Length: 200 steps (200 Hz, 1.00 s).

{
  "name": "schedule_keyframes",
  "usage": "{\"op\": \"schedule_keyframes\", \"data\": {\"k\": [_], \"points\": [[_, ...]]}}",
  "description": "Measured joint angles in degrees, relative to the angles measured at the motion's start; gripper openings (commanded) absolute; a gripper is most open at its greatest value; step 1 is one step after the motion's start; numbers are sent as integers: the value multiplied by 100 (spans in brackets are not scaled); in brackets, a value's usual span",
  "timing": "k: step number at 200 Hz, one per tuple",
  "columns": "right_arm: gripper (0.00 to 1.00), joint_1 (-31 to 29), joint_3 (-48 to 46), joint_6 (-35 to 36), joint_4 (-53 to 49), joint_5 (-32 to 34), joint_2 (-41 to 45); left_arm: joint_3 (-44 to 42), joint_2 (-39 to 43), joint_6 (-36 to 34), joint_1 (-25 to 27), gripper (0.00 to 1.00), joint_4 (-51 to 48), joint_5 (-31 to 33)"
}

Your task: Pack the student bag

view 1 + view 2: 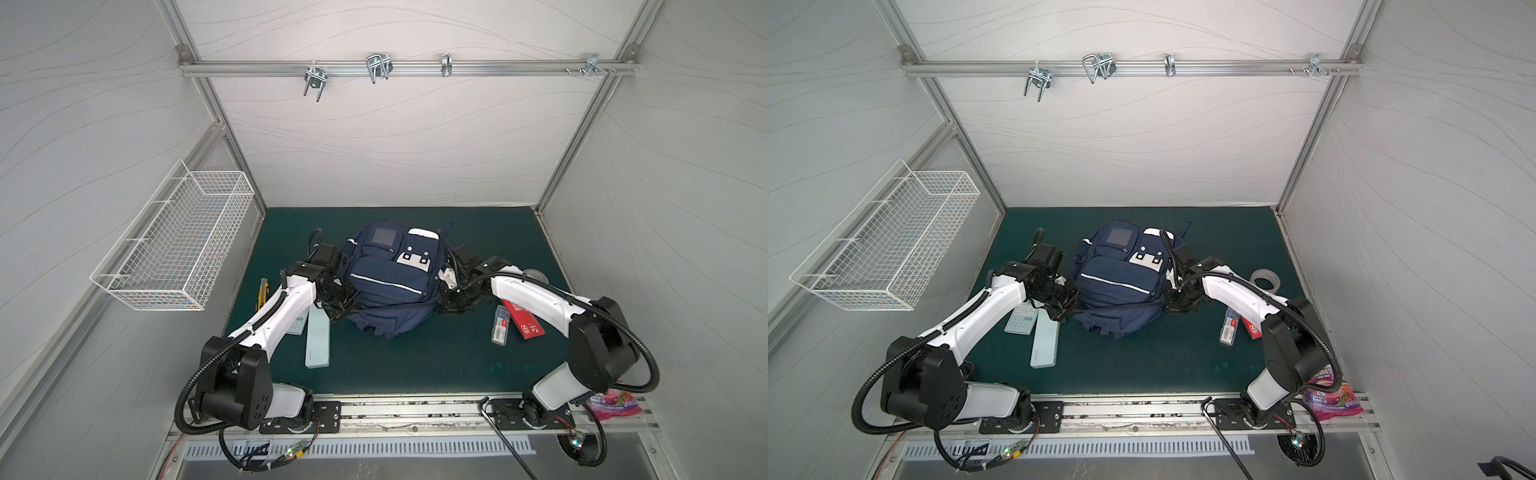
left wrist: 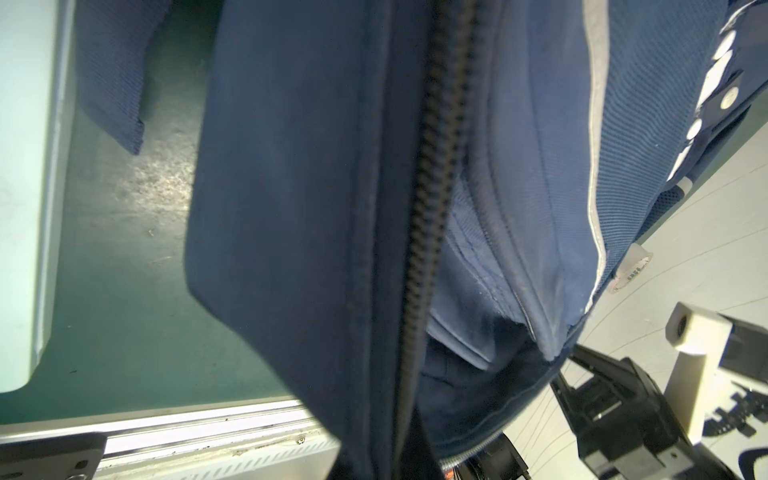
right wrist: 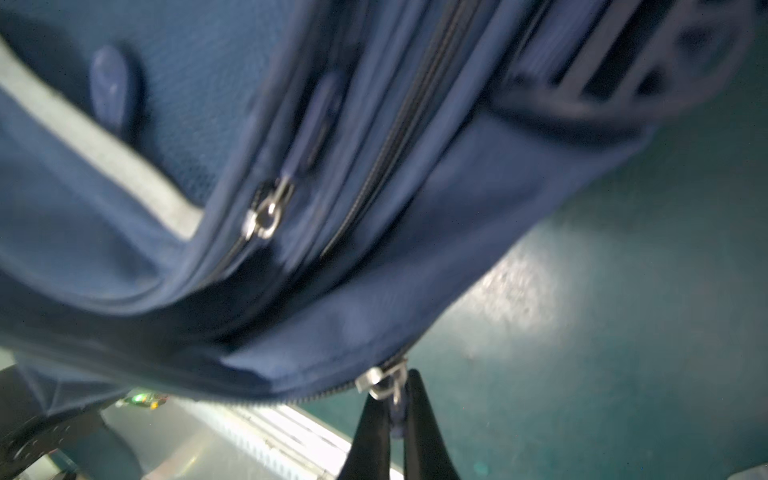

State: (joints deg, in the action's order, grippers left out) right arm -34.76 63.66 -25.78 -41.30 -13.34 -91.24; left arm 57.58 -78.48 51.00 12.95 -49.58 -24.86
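The student bag [image 1: 390, 278] [image 1: 1121, 282], a navy backpack with white stripes and a dotted white patch, lies on the green mat in both top views. My left gripper [image 1: 340, 309] [image 1: 1064, 311] is at the bag's near-left edge. In the left wrist view its jaws are hidden under the bag's fabric [image 2: 316, 249], beside a zipper track [image 2: 436, 208]. My right gripper [image 1: 446, 306] [image 1: 1177, 306] [image 3: 395, 388] is at the near-right edge, its black fingers [image 3: 370, 432] shut on the zipper pull [image 3: 384, 382]. The bag's edge is stretched between the two grippers.
By the left arm lie a pale pencil case [image 1: 318, 338], a calculator [image 1: 1021, 322] and a yellow knife [image 1: 262, 293]. On the right lie a tape roll [image 1: 1265, 279], a clear box [image 1: 500, 326], a red packet [image 1: 524, 322] and a snack pouch [image 1: 1331, 399]. A wire basket [image 1: 174, 245] hangs on the left wall.
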Motion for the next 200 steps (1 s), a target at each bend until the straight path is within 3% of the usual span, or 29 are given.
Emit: {"op": "schedule_keyframes", "data": {"k": [48,64,73,92,124,164,200], "points": [[0,37,4,190,236,212,-409,-463,0,24,33,0,496,-216],[31,39,13,197,225,295,-459,-597,-4,50,122,0,645,-240],[43,50,13,214,201,407,-446,-627,-20,63,166,16,686,-251],[57,118,13,175,76,651,-192,-632,-83,66,186,47,719,-302],[58,153,299,166,-339,944,601,-334,-68,-28,201,61,398,-203],[57,153,1056,116,-420,990,752,922,-68,-269,232,75,7,105],[56,153,1217,13,-415,981,752,1169,-568,-170,564,74,195,76]]}}
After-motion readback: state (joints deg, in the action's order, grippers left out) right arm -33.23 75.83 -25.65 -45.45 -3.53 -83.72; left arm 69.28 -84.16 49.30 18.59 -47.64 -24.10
